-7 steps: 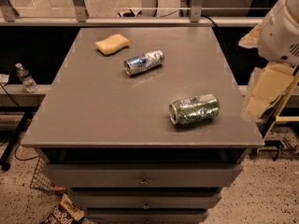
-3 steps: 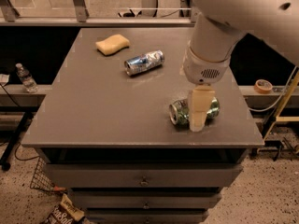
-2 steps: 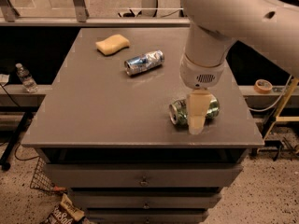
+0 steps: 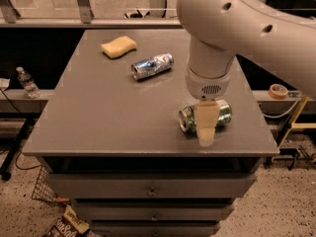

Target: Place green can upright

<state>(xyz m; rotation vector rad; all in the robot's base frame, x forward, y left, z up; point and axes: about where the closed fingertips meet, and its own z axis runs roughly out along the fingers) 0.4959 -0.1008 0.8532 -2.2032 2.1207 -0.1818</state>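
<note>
The green can (image 4: 224,113) lies on its side near the front right of the grey table (image 4: 98,112), its silver top facing left. My gripper (image 4: 206,131) hangs from the large white arm (image 4: 237,28) directly over the middle of the can. Its pale lower part covers the can's centre and hangs above the tabletop at the can's near side. Only the can's two ends show.
A slimmer blue and silver can (image 4: 152,66) lies on its side further back. A yellow sponge (image 4: 119,47) sits at the back left. The table's front edge is just below the gripper, with drawers under it. A water bottle (image 4: 27,82) stands on a ledge at the left.
The arm has swung in from the right edge to above the green can, then settled slightly lower over it. The can has not moved.
</note>
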